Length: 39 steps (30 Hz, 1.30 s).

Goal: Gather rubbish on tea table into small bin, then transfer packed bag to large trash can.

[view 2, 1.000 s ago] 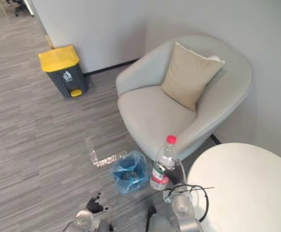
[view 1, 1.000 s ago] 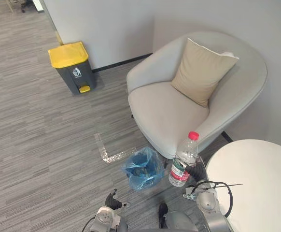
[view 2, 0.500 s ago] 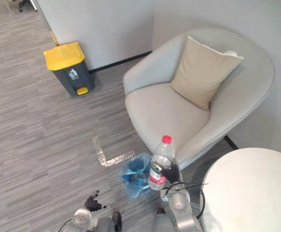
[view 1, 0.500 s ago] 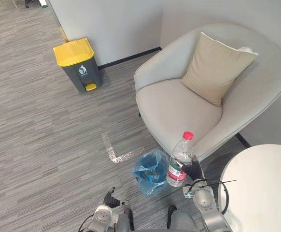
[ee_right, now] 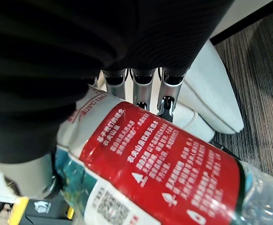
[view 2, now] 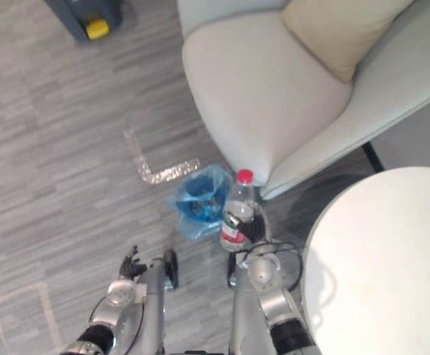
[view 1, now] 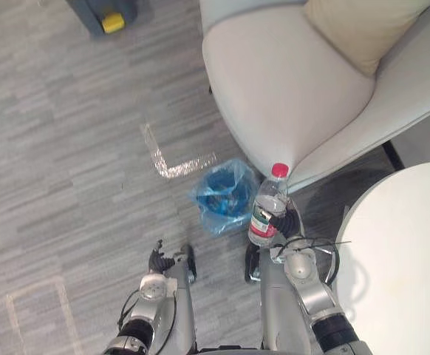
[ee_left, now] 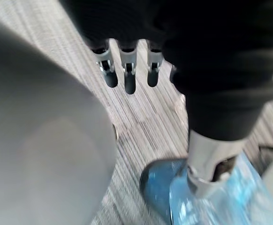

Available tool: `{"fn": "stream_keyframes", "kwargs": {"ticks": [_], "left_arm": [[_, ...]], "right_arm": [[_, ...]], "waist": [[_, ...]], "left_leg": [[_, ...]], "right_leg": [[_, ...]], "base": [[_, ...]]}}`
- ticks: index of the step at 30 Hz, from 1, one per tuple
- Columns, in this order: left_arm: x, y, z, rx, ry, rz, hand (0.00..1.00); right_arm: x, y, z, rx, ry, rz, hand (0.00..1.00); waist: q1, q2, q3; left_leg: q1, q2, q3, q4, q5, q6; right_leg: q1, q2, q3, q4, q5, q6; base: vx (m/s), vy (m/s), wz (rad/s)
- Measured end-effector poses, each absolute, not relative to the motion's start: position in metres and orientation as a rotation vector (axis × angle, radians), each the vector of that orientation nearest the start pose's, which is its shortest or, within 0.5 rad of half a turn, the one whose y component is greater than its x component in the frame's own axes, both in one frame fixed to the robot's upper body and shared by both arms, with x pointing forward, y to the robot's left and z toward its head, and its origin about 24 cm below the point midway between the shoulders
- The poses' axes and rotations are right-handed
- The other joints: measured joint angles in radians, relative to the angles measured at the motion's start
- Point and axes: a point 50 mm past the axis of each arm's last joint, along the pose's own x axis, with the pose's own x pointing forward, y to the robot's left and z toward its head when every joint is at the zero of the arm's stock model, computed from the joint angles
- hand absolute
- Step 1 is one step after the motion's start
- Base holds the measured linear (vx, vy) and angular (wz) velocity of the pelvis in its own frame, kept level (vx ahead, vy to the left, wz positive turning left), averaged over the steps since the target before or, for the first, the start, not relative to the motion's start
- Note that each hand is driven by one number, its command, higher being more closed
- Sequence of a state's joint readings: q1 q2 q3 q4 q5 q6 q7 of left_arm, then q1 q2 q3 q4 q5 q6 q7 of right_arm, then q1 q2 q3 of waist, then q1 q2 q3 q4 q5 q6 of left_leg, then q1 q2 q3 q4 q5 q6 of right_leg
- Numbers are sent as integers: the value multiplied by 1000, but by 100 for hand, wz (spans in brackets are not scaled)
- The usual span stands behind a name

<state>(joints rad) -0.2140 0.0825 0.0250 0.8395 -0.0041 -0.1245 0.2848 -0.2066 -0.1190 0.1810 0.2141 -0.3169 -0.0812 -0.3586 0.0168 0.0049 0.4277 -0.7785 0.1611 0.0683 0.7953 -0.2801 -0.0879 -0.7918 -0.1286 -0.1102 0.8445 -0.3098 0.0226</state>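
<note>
My right hand (view 1: 288, 223) is shut on a clear plastic water bottle (view 1: 267, 209) with a red cap and a red label (ee_right: 161, 161). It holds the bottle upright just right of the small bin (view 1: 225, 194), which is lined with a blue bag and stands on the carpet at the foot of the armchair. In the right wrist view its fingers (ee_right: 140, 92) curl round the bottle's body. My left hand (view 1: 157, 259) hangs low to the left of the bin, open and holding nothing, and its fingers (ee_left: 125, 75) show above the carpet with the blue bag (ee_left: 207, 199) beyond.
A pale grey armchair (view 1: 289, 89) with a beige cushion (view 1: 370, 22) stands behind the bin. The round white tea table (view 1: 403, 251) is at the right. The large grey trash can (view 1: 100, 9) with a yellow pedal is at the far left. Tape marks (view 1: 167, 159) lie on the carpet.
The camera has tipped down and shifted, so the trash can and chair slid toward the top. My right hand keeps its hold on the bottle, close beside the bin.
</note>
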Motion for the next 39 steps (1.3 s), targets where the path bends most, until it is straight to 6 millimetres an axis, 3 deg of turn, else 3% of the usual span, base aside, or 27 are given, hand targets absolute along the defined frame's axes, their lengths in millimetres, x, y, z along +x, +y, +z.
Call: {"fn": "stream_keyframes", "kwargs": {"ticks": [6,8,10,19,30,31,39], "left_arm": [[289,183,-27,105,289,311,0],[296,179,-9,92,193,299,0],[297,180,-4,95,168,296,0],[291,176,1,107,123,262,0],[291,174,4,100,110,251,0],[292,174,5,99,104,250,0],[302,172,13,97,73,253,0]], "right_arm": [[328,-125,119,-478,-379,-136,100],[337,-131,144,-507,-450,-158,100],[340,-132,152,-513,-475,-168,100],[342,-141,156,-533,-479,-211,100],[348,-135,132,-569,-383,-188,100],[349,-134,132,-568,-382,-187,0],[354,-132,126,-580,-341,-173,0]], "waist": [[31,-1,59],[48,-3,94],[54,-1,97],[69,-1,97],[91,-1,97],[91,-2,97],[91,-2,96]], "left_leg": [[-199,-7,-52,69,28,-13],[-239,-17,-58,69,39,-16],[-261,-22,-65,69,44,-16],[-282,-47,-82,47,59,-16],[-313,-52,-95,43,71,-18],[-328,-53,-96,42,75,-19],[-369,-61,-105,47,91,-25]], "right_leg": [[-172,-9,-28,71,10,-12],[-213,-19,-31,88,7,-13],[-229,-26,-44,92,5,-12],[-245,-45,-54,92,-4,-6],[-269,-48,-65,96,-5,-4],[-285,-48,-65,98,-5,-4],[-328,-56,-69,117,-2,-9]], "base": [[-41,-22,20],[-34,-45,22],[-15,-25,17],[4,-11,11],[-12,-5,4],[-35,1,7],[-21,5,5]]}}
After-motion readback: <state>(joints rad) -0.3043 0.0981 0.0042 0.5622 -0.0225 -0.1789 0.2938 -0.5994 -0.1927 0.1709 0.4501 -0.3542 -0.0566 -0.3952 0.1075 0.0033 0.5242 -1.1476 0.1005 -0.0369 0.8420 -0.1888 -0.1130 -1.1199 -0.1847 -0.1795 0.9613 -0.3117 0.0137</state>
